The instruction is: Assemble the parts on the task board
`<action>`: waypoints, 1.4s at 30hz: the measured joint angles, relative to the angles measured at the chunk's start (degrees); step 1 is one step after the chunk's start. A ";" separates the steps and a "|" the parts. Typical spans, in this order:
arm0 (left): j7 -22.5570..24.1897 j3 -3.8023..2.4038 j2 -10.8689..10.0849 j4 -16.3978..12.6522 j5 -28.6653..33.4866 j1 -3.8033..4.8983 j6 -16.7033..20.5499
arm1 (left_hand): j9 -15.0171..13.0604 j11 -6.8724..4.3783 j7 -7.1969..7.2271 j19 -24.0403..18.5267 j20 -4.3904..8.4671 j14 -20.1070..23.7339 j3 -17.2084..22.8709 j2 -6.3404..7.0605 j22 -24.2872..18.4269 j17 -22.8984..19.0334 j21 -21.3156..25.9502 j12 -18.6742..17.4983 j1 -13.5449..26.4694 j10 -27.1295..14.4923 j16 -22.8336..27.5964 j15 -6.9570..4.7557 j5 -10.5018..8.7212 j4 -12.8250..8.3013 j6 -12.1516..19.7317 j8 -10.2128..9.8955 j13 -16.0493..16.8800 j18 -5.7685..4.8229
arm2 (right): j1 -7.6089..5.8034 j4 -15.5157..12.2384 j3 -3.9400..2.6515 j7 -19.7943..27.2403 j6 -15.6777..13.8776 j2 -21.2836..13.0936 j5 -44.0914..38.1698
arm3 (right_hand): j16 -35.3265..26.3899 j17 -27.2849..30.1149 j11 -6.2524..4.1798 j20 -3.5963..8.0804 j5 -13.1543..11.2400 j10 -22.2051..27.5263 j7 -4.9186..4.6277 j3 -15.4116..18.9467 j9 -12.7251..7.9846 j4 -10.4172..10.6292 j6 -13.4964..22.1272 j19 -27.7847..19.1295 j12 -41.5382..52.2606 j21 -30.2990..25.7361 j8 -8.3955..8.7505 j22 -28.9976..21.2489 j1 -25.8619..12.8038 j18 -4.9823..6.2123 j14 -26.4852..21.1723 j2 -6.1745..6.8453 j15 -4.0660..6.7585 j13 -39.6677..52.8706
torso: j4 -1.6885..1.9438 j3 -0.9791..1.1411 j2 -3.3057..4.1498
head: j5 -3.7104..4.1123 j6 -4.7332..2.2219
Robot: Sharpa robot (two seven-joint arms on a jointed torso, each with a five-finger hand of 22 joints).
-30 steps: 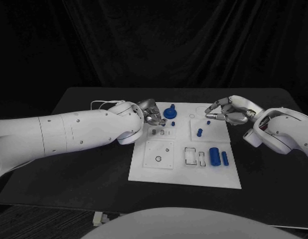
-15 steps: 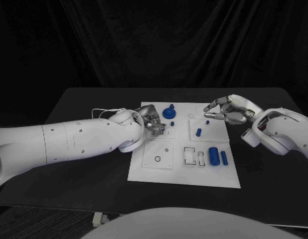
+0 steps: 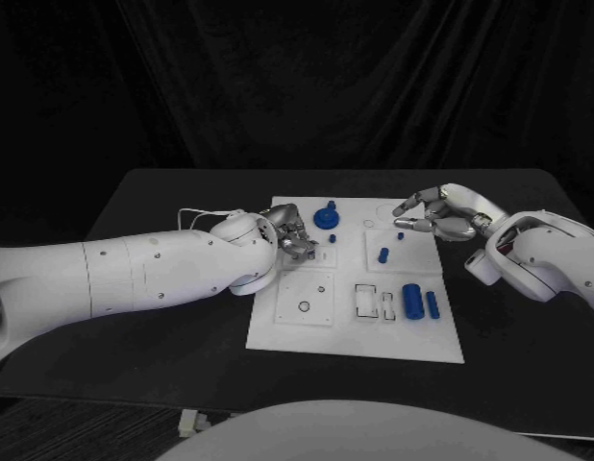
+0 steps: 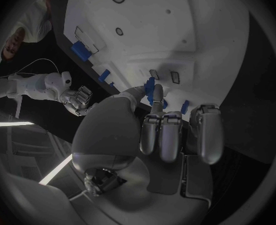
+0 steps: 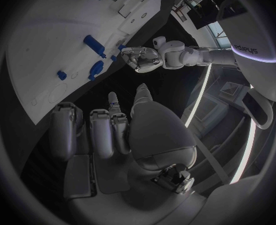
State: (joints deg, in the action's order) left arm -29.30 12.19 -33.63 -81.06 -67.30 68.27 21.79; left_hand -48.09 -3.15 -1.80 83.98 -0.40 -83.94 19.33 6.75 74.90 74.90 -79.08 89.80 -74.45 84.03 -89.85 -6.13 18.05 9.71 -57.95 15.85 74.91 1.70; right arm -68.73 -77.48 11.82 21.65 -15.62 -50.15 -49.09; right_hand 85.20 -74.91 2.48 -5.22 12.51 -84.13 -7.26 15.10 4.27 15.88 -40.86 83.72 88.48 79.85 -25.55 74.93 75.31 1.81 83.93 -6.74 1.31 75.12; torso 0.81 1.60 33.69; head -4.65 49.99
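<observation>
The white task board (image 3: 356, 331) lies in the middle of the black table. My left hand (image 3: 293, 238) is low over the board's left part, next to two small slots (image 4: 164, 75). It pinches a small blue part (image 4: 149, 87) between thumb and a fingertip. A blue round knob part (image 3: 328, 217) stands just beyond that hand. My right hand (image 3: 435, 216) hovers over the board's far right edge, fingers apart and holding nothing. A blue peg (image 3: 383, 254), a thick blue cylinder (image 3: 413, 300) and a thin blue bar (image 3: 434, 305) rest on the board's right half.
A white inset with a dark ring (image 3: 306, 306) sits at the board's near left. Small rectangular recesses (image 3: 368, 301) lie beside the cylinder. Bare black table (image 3: 172, 336) surrounds the board, and a dark curtain hangs behind.
My left hand has moved a little toward the near side of the board, away from the knob part, with the small blue part still in it. The right hand has barely moved.
</observation>
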 measured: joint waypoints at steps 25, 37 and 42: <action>-1.79 -0.12 1.13 0.74 -1.16 -0.08 -2.41 | 0.42 0.00 0.37 0.00 0.00 0.00 1.66 -0.23 0.00 0.00 0.20 0.00 0.99 0.00 0.00 0.00 -6.59 -1.65 -0.20 -0.28 0.00 0.93 | 0.30 0.60 0.00 0.04 -0.02 0.13 0.00 | -0.23 0.00 0.00 -0.11 0.10 0.00 0.00 0.00 -0.03 0.00 0.00 -0.10 0.12 -0.08 0.00 -0.02 0.10 0.00 0.00 0.13 -0.01 -0.06 | 0.04 -0.04 0.12 | 0.05 0.00; -1.75 -0.09 1.35 0.95 -1.26 -0.16 -2.39 | 0.66 0.00 0.45 0.00 0.00 0.00 1.66 -0.23 0.00 0.00 0.20 0.00 1.13 0.00 0.00 0.00 -7.40 -1.65 -0.29 -0.34 0.00 0.93 | 0.31 0.72 0.00 0.05 -0.03 0.14 0.00 | -0.23 0.00 0.00 -0.11 0.10 0.00 0.00 0.00 -0.03 0.00 0.00 -0.10 0.01 -0.08 0.00 -0.02 0.10 0.00 -0.01 0.13 -0.01 -0.03 | 0.05 -0.08 0.12 | 0.15 0.00; -1.75 -0.11 1.37 0.96 -1.28 -0.16 -2.39 | 0.63 0.00 0.44 0.00 0.00 0.00 1.18 -0.23 0.00 0.00 0.42 0.00 1.13 0.00 0.00 0.00 -7.78 -1.44 -0.30 -0.34 0.00 0.92 | 0.31 0.73 0.00 0.06 -0.04 0.14 0.00 | -0.23 0.00 0.00 -0.11 0.10 0.00 0.00 0.00 -0.03 0.00 0.00 -0.10 -0.11 -0.08 0.00 -0.02 0.11 0.00 0.00 0.12 -0.01 0.00 | 0.05 -0.08 0.12 | 0.09 0.00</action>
State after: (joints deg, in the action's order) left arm -31.05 12.08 -32.26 -80.10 -68.58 68.10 19.40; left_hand -47.46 -3.15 -1.36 83.98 -0.40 -83.94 20.51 6.52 74.90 74.90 -78.66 89.80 -73.31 84.03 -89.85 -6.13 10.27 8.27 -58.24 15.51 74.91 2.63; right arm -68.42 -76.75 11.82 21.71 -15.66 -50.01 -49.09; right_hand 84.98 -74.91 2.48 -5.33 12.61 -84.13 -7.26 15.09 4.25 15.89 -40.86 83.62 88.36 79.78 -25.55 74.91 75.42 1.81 83.93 -6.62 1.29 75.12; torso 0.86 1.53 33.80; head -4.56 49.99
